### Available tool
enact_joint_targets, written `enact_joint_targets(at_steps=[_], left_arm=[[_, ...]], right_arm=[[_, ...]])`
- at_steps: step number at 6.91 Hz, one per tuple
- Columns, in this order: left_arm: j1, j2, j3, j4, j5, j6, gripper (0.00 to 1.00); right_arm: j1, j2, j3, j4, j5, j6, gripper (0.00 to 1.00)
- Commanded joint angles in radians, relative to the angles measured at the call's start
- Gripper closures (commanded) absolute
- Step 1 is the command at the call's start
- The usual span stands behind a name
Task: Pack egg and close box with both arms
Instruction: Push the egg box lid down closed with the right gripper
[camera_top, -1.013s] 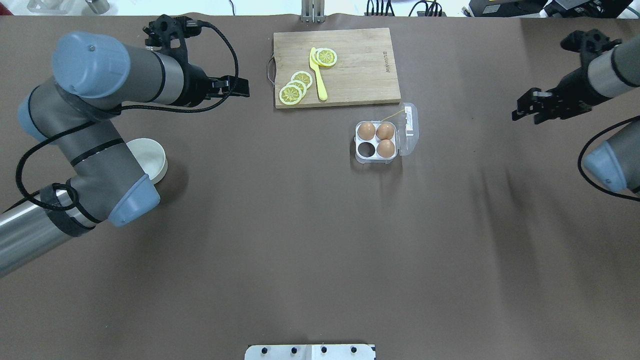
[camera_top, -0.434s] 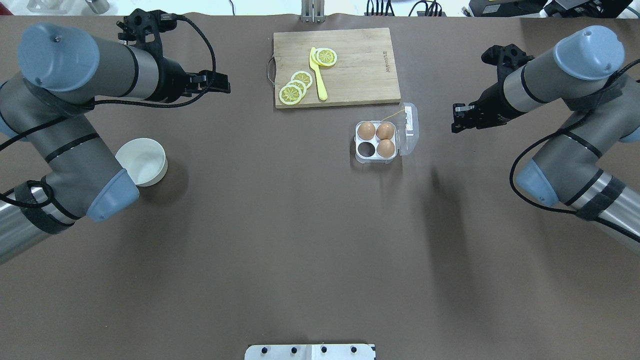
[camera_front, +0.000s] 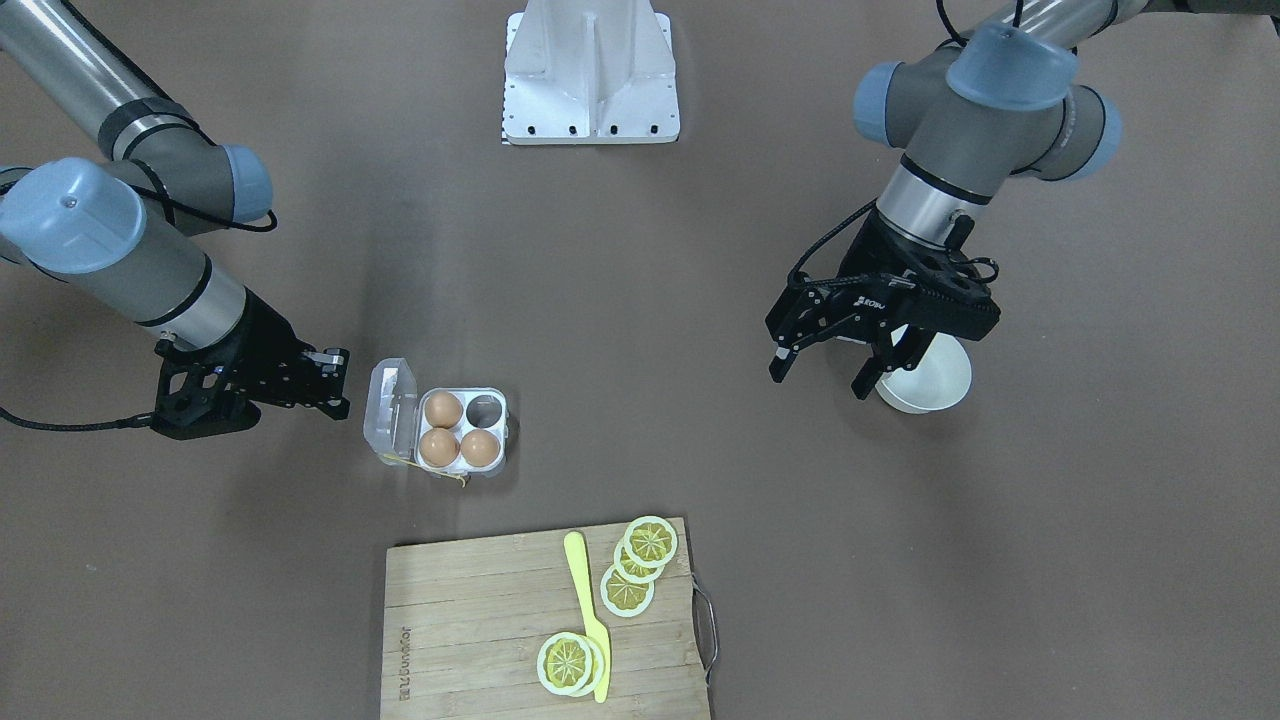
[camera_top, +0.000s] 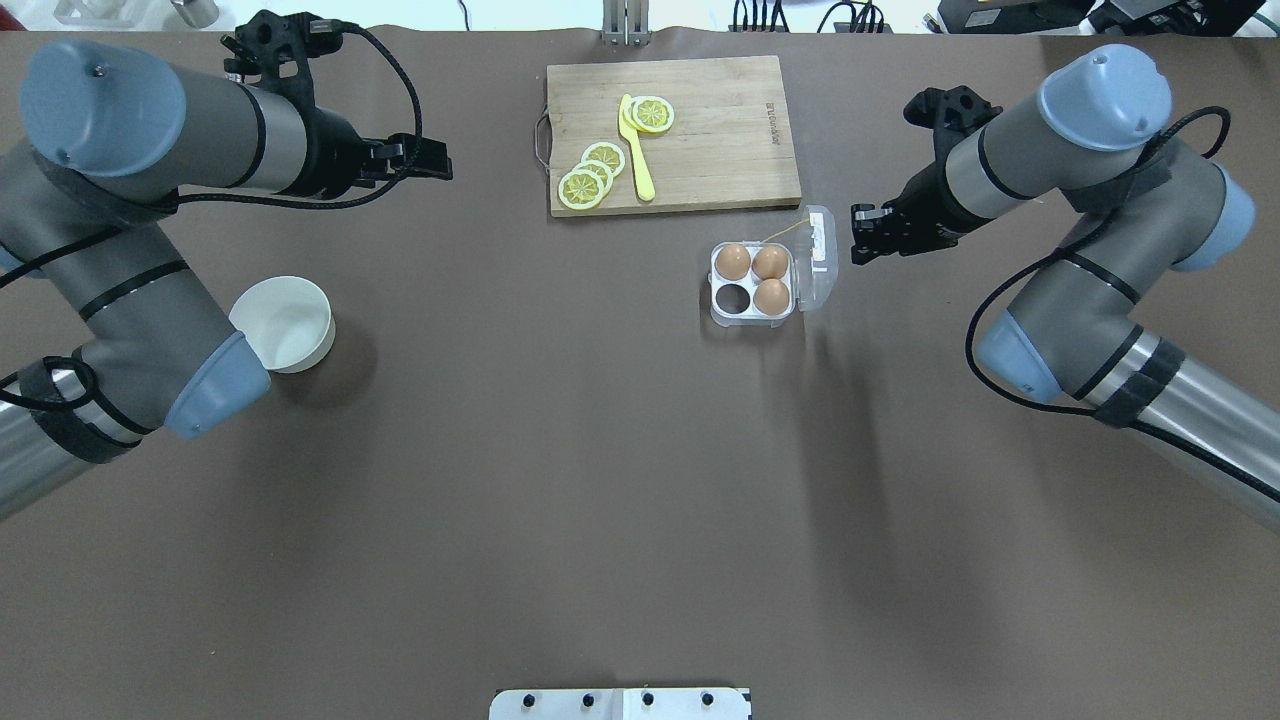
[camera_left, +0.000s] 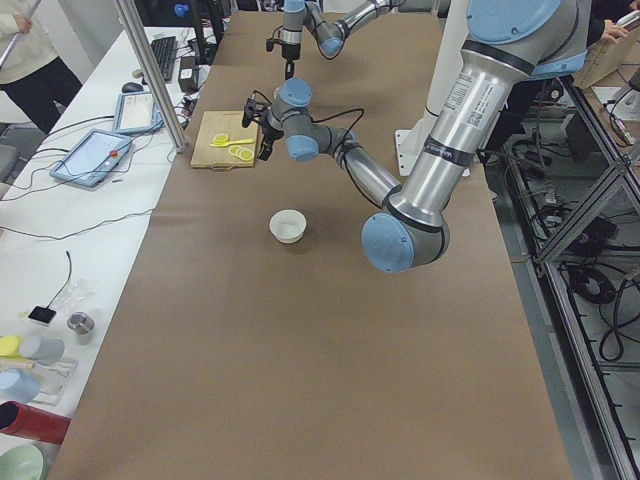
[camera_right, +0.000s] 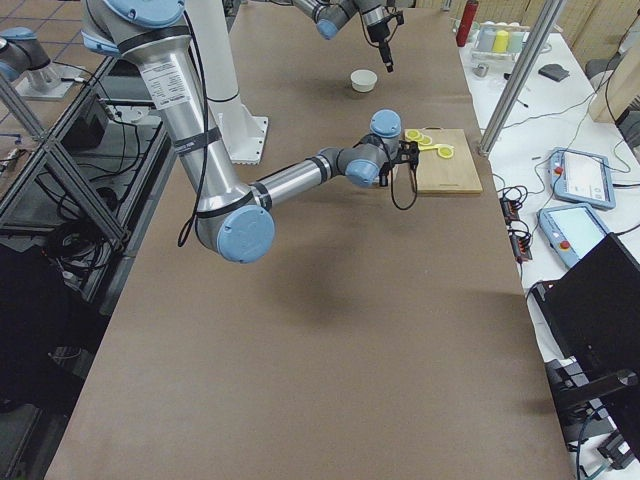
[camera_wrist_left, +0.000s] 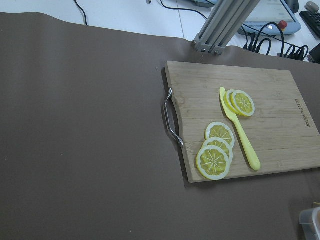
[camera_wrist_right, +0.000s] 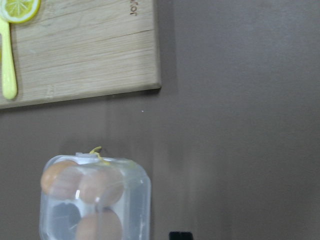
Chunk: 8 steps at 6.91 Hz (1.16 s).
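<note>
The clear box stands right of the table's middle with its lid open to the right. Three brown eggs fill three cells; the near-left cell is empty. It also shows in the front view and, seen through the lid, in the right wrist view. My right gripper is shut and empty, hovering just right of the lid. My left gripper is open and empty, far to the left, above bare table; in the front view its jaws stand wide apart.
A white bowl stands at the left and looks empty. A wooden cutting board with lemon slices and a yellow knife lies behind the box. The white robot base is at the near edge.
My right arm has swung in leftward, bringing its gripper from the far right edge to just beside the box lid. My left arm has shifted slightly to the left, uncovering more of the bowl.
</note>
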Motion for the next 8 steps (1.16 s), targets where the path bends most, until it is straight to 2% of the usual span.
enact_joint_targets(at_steps=[1, 3, 4, 5, 6, 7, 8], left_arm=[[-0.023, 0.029, -0.003, -0.007, -0.023, 0.008, 0.03], [-0.031, 0.062, -0.013, -0.01, -0.023, 0.051, 0.03], [-0.035, 0.062, -0.015, -0.01, -0.023, 0.051, 0.03], [-0.038, 0.091, -0.016, -0.01, -0.023, 0.051, 0.03], [-0.048, 0.117, -0.022, 0.002, -0.023, 0.067, 0.03], [-0.072, 0.208, -0.047, -0.004, -0.035, 0.128, 0.03], [-0.148, 0.264, -0.067, 0.002, -0.079, 0.24, 0.03]], right_arm=[[-0.046, 0.118, -0.049, 0.0, 0.0, 0.089, 1.0], [-0.106, 0.238, -0.126, 0.0, -0.017, 0.141, 1.0], [-0.11, 0.273, -0.125, -0.003, -0.019, 0.199, 1.0], [-0.11, 0.31, -0.125, -0.007, -0.019, 0.289, 0.21], [-0.114, 0.321, -0.108, -0.013, -0.016, 0.297, 0.0], [-0.112, 0.297, -0.058, -0.056, -0.019, 0.296, 0.0], [-0.074, 0.218, 0.036, -0.161, -0.023, 0.254, 0.0]])
